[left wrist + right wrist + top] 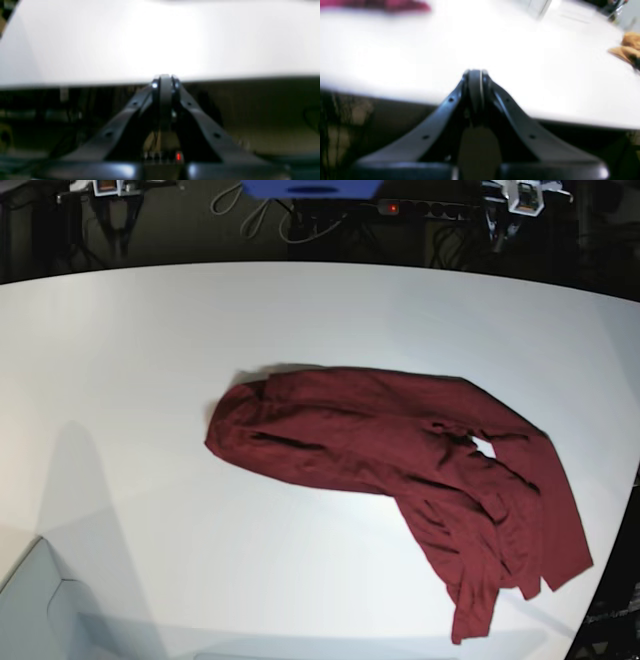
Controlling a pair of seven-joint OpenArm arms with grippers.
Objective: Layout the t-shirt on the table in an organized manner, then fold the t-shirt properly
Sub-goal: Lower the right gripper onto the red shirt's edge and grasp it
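One dark red t-shirt (370, 425) is what you have to handle, bunched and wrinkled from the centre to the lower right of the base frame, with a small gap in the cloth toward the right. You should find it light and limp: it will likely follow a pinch easily, but sag and crease wherever you leave it unsupported. Nothing about it looks fragile, though a single-point lift would probably gather it into a rope. Take it by edges, shallowly, so you catch cloth and not the hard top beneath. The rounded end at the left of the bundle and the flat strip's corner at the lower right look like your best holds; the ragged tips at the bottom seem layered, so you could pinch two plies there by mistake. Which part is sleeve or hem you cannot tell yet. Around it spreads the white surface (130, 380), smooth enough that the shirt may slide when you tug one side. Beyond its near edge, your left claw (513, 232) is at the upper right and your right claw (120, 246) at the upper left, both closed, empty and well apart from the cloth.
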